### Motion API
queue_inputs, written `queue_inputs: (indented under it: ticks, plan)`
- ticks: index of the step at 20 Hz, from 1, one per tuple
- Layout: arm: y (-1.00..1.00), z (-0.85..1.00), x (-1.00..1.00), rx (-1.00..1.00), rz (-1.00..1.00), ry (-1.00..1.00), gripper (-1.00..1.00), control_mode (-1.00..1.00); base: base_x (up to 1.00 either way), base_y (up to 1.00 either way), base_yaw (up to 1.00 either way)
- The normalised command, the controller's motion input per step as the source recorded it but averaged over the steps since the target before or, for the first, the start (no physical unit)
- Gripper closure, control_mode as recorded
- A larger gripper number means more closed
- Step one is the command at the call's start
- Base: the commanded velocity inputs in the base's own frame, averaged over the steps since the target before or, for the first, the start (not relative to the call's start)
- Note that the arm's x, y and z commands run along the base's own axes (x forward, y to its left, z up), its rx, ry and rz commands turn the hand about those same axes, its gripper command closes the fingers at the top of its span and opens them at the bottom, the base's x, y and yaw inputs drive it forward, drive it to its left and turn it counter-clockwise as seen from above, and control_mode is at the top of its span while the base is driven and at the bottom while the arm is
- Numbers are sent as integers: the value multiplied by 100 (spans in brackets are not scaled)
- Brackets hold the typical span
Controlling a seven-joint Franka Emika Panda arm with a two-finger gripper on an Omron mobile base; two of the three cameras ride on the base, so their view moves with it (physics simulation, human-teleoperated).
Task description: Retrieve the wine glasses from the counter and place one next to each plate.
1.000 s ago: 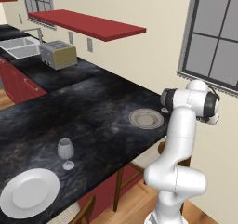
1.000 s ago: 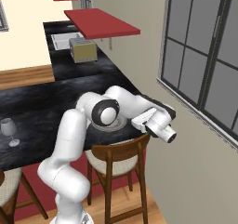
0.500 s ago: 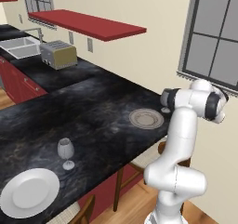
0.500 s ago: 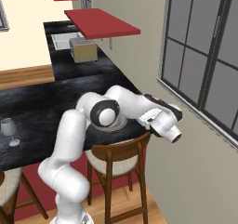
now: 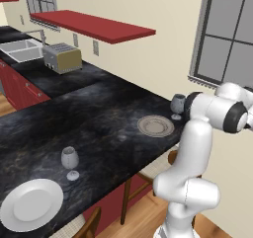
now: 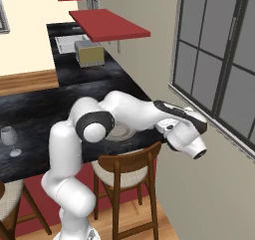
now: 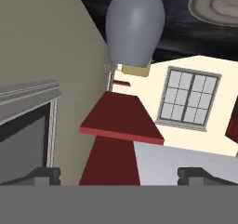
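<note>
Flanking the patterned plate [image 5: 155, 126]: wine glass [image 5: 177, 105], toaster [image 5: 62, 58] beyond

Black marbled counter [image 5: 99, 128] runs from far left toward the lower right, over dark red cabinets [image 5: 20, 86]. One wine glass [image 5: 69, 162] stands upright near the front edge, just beside the white plate [image 5: 30, 204] at lower left, not touching it. Greyish patterned plate [image 5: 155, 126] lies near the far right end. Second wine glass [image 5: 177, 105] stands just beside that plate, partly behind the white arm [image 5: 197, 148]. Arm rises at lower right, elbow bent off past the counter's end. Toaster [image 5: 61, 58] and sink [image 5: 21, 49] at far left. Red shelf [image 5: 94, 26] on wall, window [image 5: 230, 37] at right. Wooden chair [image 5: 148, 170] under the counter edge.
</note>
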Motion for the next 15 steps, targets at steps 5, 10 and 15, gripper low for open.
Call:
queue_inputs:
  ticks: [5,10,15]
  plan:
    - [47,79,-99,1,0,0,-100,-100,0,0,0]
    - [81,35,-100,15,1,0,-100,-100,0,0,0]
    - [100,0,-95,14,1,0,-100,-100,0,0,0]
